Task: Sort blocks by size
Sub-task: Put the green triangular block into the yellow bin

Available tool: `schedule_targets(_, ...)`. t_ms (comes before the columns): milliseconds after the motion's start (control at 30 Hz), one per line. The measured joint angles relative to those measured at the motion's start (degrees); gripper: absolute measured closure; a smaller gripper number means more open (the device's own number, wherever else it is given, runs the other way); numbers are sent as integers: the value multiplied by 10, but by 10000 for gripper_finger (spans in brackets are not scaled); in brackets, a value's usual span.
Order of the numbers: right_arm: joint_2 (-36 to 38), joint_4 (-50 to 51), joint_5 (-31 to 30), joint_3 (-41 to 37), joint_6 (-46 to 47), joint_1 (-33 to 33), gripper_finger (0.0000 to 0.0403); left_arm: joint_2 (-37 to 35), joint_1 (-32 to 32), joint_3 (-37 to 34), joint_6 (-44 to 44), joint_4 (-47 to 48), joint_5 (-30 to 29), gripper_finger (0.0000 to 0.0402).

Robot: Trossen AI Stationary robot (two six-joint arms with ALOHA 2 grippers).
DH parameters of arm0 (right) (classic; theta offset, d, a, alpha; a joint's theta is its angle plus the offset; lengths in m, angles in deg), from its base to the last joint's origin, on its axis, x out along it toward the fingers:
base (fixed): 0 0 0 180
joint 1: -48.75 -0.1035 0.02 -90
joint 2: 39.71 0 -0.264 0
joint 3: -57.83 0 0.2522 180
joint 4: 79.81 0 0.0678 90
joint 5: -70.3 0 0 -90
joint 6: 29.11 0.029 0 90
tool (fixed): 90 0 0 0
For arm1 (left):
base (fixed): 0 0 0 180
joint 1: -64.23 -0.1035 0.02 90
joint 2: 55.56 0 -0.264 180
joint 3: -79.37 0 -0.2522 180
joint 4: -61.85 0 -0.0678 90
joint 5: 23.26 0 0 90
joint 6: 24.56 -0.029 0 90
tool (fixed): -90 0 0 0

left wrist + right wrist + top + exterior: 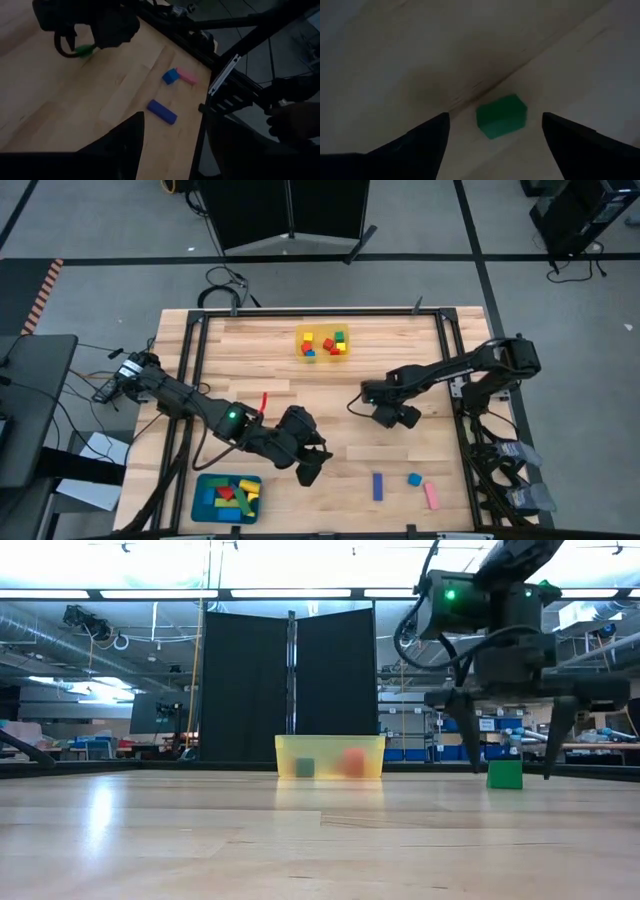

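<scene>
At the near left corner of the table stands the teal tray, already holding several longer blocks of red, yellow, green and blue. The left gripper hangs just to the right of this tray, high over the bare wood. I cannot tell from the pictures how far its fingers stand apart, and I see nothing between them. To the right of this gripper, close to the near edge, lie three blocks: a purple bar, a small blue cube and a pink bar. The cube and the pink bar are just beside each other, and the purple bar is a little apart from them. Between the left gripper and these blocks the wood is free.

Beyond both grippers, near the far edge of the table, sits the yellow tray with small cubes of red, yellow, green and blue inside.

The right gripper is lowered to the table in the right half, well apart from the yellow tray. Its fingers are spread wide and hold nothing. A green block rests on the wood between them, touching neither finger, with free space on each side. The right edge of the table and its dark frame rail are near behind this arm. On the other sides of the right gripper the wood is open.
</scene>
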Motion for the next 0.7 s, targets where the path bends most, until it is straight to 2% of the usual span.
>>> schedule_targets(400, -39, -17, -1, 1, -33, -3, 94, 0, -1, 0, 0, 0, 0, 183)
schedule_targets(700, -39, -19, 0, 0, -58, -3, 173, 0, -2, 0, -3, 6, 0, 183)
